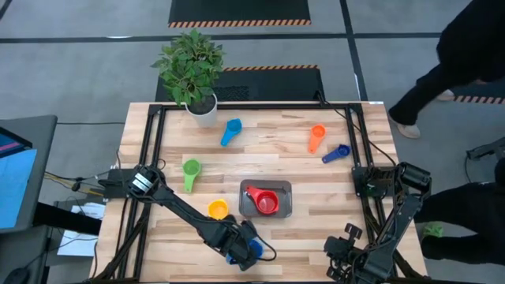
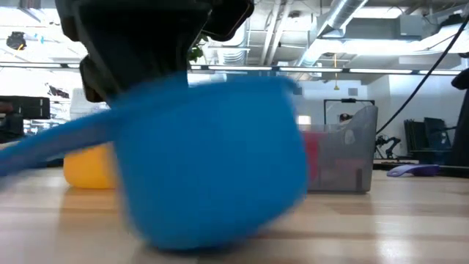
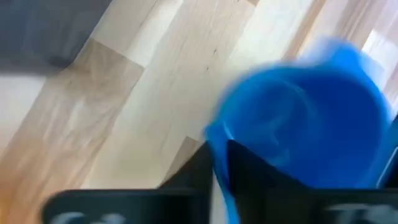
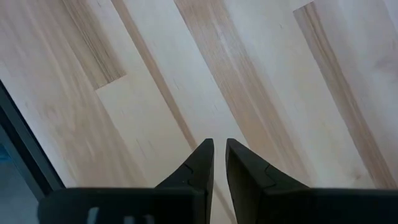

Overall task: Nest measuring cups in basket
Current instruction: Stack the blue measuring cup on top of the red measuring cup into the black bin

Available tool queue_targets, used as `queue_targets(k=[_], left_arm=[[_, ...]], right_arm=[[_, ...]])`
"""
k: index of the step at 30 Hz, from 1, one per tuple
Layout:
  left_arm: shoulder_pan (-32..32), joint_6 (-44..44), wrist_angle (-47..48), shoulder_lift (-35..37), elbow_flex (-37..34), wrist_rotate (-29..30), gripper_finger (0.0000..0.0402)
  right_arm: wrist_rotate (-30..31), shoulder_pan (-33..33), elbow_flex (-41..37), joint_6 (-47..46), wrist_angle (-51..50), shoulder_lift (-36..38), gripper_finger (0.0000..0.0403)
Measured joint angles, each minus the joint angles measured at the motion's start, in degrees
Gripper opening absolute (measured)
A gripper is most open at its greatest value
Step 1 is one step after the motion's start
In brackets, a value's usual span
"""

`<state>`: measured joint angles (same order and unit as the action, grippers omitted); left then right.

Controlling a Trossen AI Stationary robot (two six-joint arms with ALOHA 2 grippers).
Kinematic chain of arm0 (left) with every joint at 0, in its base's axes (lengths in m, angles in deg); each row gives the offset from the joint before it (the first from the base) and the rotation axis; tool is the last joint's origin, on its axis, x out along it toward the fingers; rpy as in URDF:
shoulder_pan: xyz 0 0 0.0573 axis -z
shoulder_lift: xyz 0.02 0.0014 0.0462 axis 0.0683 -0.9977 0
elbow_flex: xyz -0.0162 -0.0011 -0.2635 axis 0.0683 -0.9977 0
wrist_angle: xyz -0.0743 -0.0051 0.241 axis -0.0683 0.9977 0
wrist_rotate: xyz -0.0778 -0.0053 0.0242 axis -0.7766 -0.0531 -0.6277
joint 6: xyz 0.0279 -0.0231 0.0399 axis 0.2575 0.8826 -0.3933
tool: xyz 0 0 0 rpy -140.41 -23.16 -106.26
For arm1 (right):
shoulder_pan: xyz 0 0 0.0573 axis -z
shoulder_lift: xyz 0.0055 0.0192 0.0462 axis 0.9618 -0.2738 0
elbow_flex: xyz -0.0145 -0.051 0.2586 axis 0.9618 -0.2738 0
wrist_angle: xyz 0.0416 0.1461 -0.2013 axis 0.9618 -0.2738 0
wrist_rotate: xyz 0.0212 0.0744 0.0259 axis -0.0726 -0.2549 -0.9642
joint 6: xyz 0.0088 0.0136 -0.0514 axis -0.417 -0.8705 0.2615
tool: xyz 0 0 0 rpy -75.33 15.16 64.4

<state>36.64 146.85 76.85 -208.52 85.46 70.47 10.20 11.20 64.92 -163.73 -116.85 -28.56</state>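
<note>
Near the front edge of the table, my left gripper (image 1: 243, 254) has its fingers closed on the big blue cup (image 1: 251, 249), pinching its wall. I judge this as the pick-up step: next I must lift and carry it to the basket (image 1: 286, 207), where the red cup (image 1: 265, 202) already sits. My right gripper (image 4: 217, 163) waits front right, fingers nearly together, empty.

— What's around me?
— I work at a pale wooden counter (image 1: 284, 162) of glued strips, on a grey floor (image 1: 87, 63) crossed by dark lines, with black mats (image 1: 241, 11) edged in orange stripes.
— And beyond it?
— A potted plant (image 1: 192, 69) at the far edge, a person's dark legs (image 1: 442, 71) alongside, ceiling ducts (image 2: 352, 18) and strip lights overhead.
</note>
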Motion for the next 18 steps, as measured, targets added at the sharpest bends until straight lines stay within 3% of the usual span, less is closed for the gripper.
queue_targets(k=[9,14,18], left_arm=[[0.0,-8.73,5.11,0.48,4.07,-1.88,0.0003],[-0.22,-19.01,10.83,0.55,11.46,1.44,0.0002],[-1.22,-30.32,17.28,0.66,17.31,8.14,0.0002]], right_arm=[[0.0,0.0,0.0,0.02,-0.02,-0.01,0.0065],[0.0,0.0,0.0,0.11,-0.06,-0.01,0.0065],[0.0,0.0,0.0,0.11,-0.06,-0.01,0.0065]])
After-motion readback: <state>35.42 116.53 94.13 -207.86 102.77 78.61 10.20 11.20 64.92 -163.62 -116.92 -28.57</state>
